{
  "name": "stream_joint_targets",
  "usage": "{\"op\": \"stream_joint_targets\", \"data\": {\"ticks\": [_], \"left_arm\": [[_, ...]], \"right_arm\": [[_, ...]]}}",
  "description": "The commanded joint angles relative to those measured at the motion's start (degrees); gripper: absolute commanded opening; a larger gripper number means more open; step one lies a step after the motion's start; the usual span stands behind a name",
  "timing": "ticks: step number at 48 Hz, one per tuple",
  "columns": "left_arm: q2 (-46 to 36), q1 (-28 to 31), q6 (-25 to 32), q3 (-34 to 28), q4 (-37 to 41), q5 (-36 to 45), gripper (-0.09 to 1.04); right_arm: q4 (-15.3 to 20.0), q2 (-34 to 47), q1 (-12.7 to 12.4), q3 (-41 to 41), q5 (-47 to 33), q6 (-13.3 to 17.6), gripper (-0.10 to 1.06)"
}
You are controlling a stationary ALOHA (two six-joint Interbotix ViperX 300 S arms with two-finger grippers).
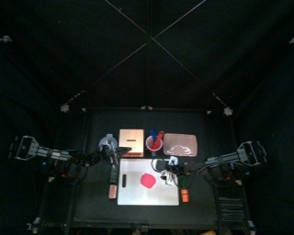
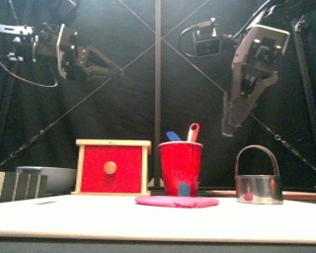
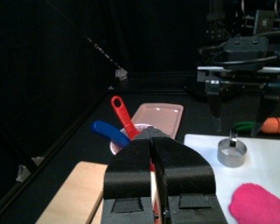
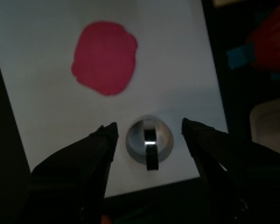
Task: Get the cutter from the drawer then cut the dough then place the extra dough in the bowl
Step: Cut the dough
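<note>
One white board (image 2: 121, 219), one dough disc (image 2: 176, 201), one cutter (image 2: 259, 178), two knives (image 2: 193, 131)

2 black arms (image 1: 58, 156); left pincer (image 3: 152, 142) and right pincer (image 4: 150, 131), each 2 black jaws, grey outside

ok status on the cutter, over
Left gripper shut, empty, raised near the wooden box. Right gripper open above the cutter, which stands on the white board. Dough whole, uncut. Nothing between them.
</note>
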Motion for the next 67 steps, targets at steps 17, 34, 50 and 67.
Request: {"op": "stream_joint_targets", "data": {"ticks": [17,34,50,67], "left_arm": [[-0.1,-0.1,-1.5,1.6,0.0,-0.5,0.26],[-0.1,-0.2,-1.6,2.8,-1.5,-0.5,0.26],[-0.1,-0.1,-1.5,4.0,-1.9,-0.5,0.26],[-0.1,1.1,-2.5,7.0,-5.1,-0.5,0.26]], "right_arm": [[-2.5,2.1,-0.3,1.0,-2.0,-0.2,0.87],[-3.2,4.4,-0.4,-0.4,-1.9,-0.7,0.58],[-3.3,7.0,1.4,-9.5,-0.4,-0.6,0.47],[-3.7,15.6,2.0,-19.8,1.1,-0.7,0.47]]}}
